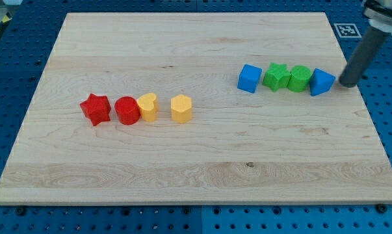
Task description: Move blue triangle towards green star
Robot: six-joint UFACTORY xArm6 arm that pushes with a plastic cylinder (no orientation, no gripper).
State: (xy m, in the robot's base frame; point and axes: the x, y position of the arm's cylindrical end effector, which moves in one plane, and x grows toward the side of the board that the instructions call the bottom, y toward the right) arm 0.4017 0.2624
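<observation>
The blue triangle (322, 82) lies at the right end of a row near the view's right. To its left, touching it, is a green round block (299, 78), then the green star (275, 76), then a blue cube (249, 78). My tip (347, 83) is just right of the blue triangle, a small gap apart. The dark rod rises toward the view's top right corner.
In the left half of the wooden board (196, 169) stands a row: a red star (95, 108), a red round block (126, 110), a yellow heart-like block (147, 106) and a yellow hexagon (181, 108). A marker tag (346, 29) lies off the board's top right.
</observation>
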